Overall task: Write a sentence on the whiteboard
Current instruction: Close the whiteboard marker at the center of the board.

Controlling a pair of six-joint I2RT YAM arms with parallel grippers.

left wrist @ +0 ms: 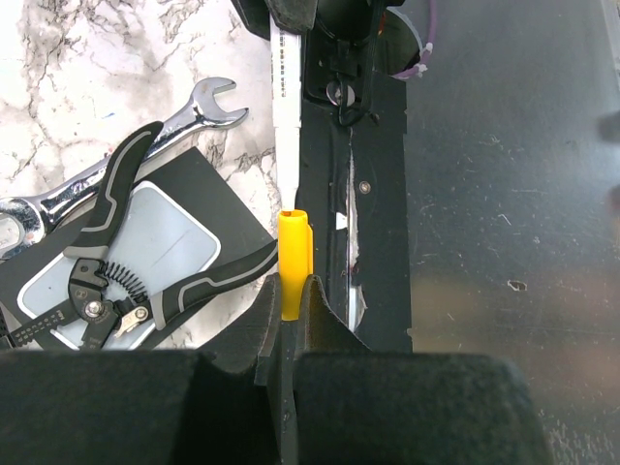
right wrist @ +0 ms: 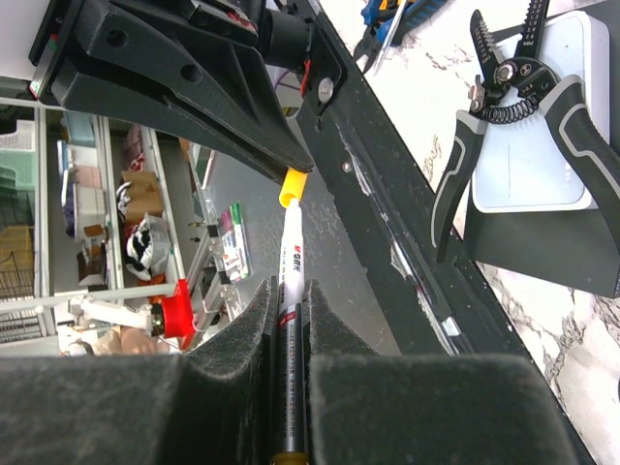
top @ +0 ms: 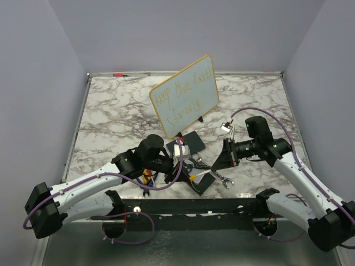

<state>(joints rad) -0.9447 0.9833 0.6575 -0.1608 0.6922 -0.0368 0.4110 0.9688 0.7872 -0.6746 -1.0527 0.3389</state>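
In the left wrist view, the left gripper (left wrist: 294, 308) is pinching a yellow cap (left wrist: 294, 254) between pressed-together fingers. A white marker barrel (left wrist: 284, 107) is running straight ahead of the fingertips, its thin end sitting in the cap's mouth; how deep it is seated cannot be told. Spring-loaded pliers (left wrist: 145, 271) and an open-ended wrench (left wrist: 170, 126) are lying off to the left of the fingers. In the right wrist view, the right gripper (right wrist: 289, 320) is clamping the barrel lengthwise, with the cap just ahead of its tips in the opposite tool's hold. In the top view, the whiteboard (top: 205, 97) is standing tilted well beyond both grippers, on their far side. The sentence (top: 183, 88) is showing on it in two lines, so the writing is looking finished and the step in hand is probably capping the marker. Doing that well is calling for keeping barrel and cap on one line and pushing straight along that axis rather than sideways. Both grips should be holding firm, pressing until the cap is fully seated before either tool is letting go.
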